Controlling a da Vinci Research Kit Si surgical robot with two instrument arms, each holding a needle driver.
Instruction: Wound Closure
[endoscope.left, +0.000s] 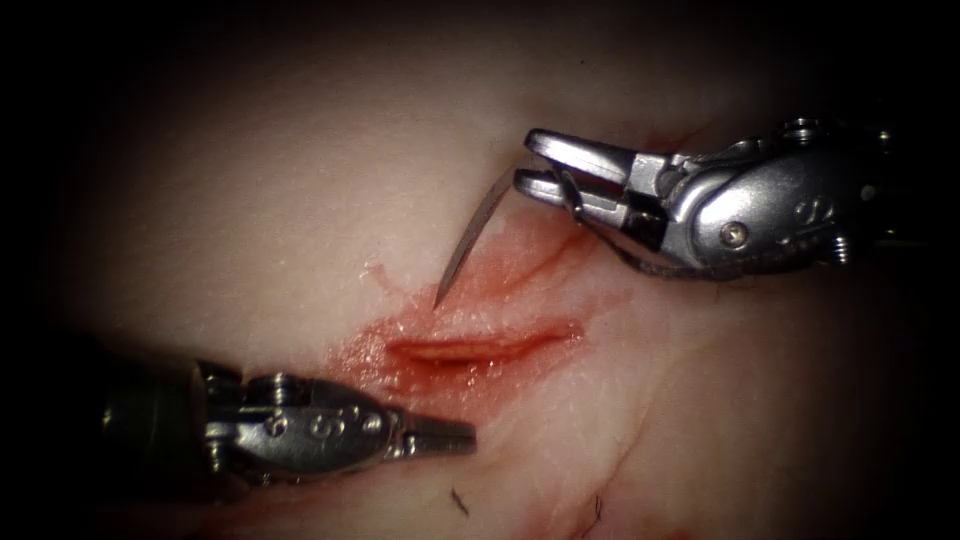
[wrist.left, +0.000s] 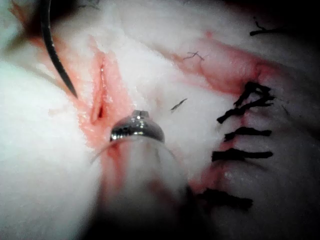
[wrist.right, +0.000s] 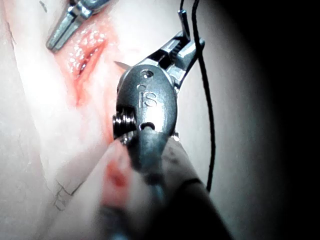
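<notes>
Left tool (endoscope.left: 455, 437) low at tissue's (endoscope.left: 250, 230) near edge, left of cut (endoscope.left: 480, 347), jaws together, empty. Cut ringed by red fluid (endoscope.left: 400, 360). Needle (endoscope.left: 468, 240) above cut, tip just off tissue, not in it. Right tool (endoscope.left: 535, 165) clamps needle's rear end. Thread (wrist.right: 205, 90) trails from there.

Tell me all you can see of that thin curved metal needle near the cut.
The thin curved steel needle is a slim grey arc tapering to a sharp point. The right arm's silver tool clamps it near its blunt end, jaws shut on it. It hangs downward, its tip just above and left of the open red cut in the pale tissue; the tip seems to rest at the surface, not buried. A dark thread trails by the tool.
</notes>
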